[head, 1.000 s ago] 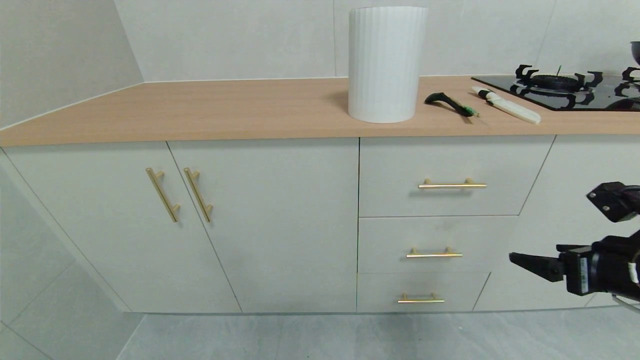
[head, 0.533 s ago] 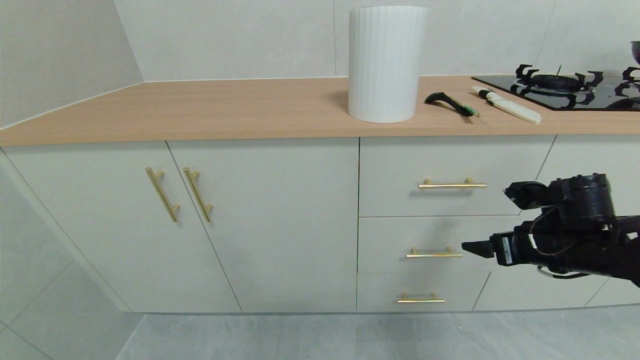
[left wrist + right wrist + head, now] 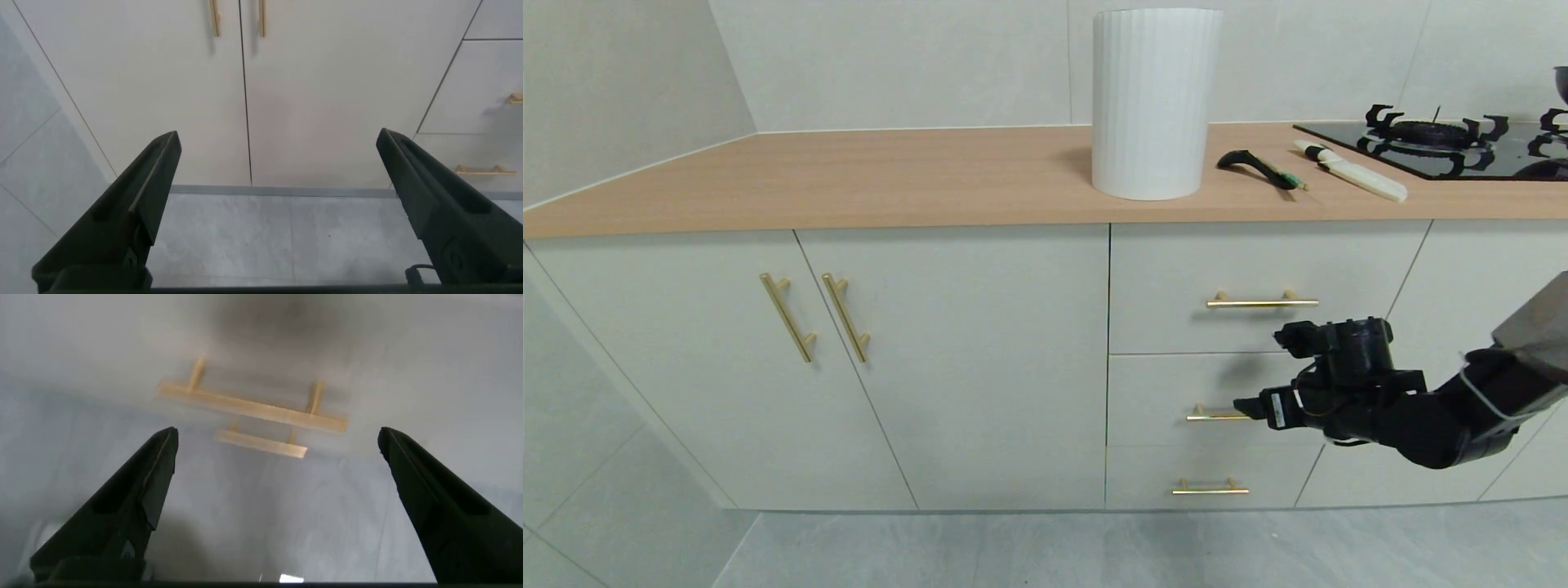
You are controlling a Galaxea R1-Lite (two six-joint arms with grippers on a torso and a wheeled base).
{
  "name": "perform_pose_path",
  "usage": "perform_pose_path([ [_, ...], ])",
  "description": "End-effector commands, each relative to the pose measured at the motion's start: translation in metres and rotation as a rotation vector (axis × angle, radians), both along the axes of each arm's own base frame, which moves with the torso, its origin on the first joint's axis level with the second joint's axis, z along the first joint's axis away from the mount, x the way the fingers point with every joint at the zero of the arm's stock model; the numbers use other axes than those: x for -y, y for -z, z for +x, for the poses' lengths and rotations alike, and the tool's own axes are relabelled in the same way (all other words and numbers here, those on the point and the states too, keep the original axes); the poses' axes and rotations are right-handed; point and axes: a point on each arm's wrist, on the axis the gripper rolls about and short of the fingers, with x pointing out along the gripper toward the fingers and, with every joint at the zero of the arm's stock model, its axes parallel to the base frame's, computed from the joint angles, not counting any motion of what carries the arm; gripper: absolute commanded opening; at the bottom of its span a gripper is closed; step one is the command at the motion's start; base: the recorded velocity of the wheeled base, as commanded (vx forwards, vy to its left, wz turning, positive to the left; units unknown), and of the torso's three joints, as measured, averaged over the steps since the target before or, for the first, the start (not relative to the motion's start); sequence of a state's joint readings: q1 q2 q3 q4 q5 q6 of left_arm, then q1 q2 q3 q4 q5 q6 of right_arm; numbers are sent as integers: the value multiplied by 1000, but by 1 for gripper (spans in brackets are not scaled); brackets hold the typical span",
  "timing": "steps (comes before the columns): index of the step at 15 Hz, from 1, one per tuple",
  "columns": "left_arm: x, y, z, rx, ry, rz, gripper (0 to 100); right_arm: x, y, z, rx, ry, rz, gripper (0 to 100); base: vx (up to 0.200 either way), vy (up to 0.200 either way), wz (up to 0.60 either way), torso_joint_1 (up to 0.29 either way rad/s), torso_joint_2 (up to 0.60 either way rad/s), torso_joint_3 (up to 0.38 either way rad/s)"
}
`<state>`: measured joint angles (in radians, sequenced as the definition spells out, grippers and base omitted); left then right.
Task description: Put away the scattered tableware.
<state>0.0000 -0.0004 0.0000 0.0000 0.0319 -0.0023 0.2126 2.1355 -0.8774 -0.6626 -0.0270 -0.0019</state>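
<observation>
The long light-brown wooden counter (image 3: 890, 180) tops a pale grey cabinet (image 3: 980, 367) with two doors on the left and three stacked drawers to their right. A tall white ribbed cylindrical container (image 3: 1152, 102) stands upright on the counter above the drawers. A black glass gas hob (image 3: 1445, 151) is set into the counter at the far right.

The right hand (image 3: 1245, 406) is low in front of the drawers, its two black fingers (image 3: 147, 490) spread wide. Its tip is at the right end of the thin brass bar handle of the middle drawer (image 3: 1217, 415); whether it touches is unclear. The left hand (image 3: 278, 137), fingers also spread wide, hangs over the grey floor before the two cabinet doors.

The scattered tableware lies up on the counter, well apart from both hands. A white-bladed knife with a white and black handle (image 3: 1352, 171) lies just beside the hob. A black-handled peeler with a green tip (image 3: 1258, 169) lies between the container and the knife.
</observation>
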Motion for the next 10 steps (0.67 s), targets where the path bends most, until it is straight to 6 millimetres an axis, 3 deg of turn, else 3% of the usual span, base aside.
perform_pose_path([
  [1, 0, 0, 0, 0, 0, -1, 100, -4, 46, 13, -29, 40, -31, 100, 0, 0, 0, 0, 0, 0],
  [10, 0, 0, 0, 0, 0, -1, 100, -9, 60, 40, 14, 158, 75, 100, 0, 0, 0, 0, 0, 0],
])
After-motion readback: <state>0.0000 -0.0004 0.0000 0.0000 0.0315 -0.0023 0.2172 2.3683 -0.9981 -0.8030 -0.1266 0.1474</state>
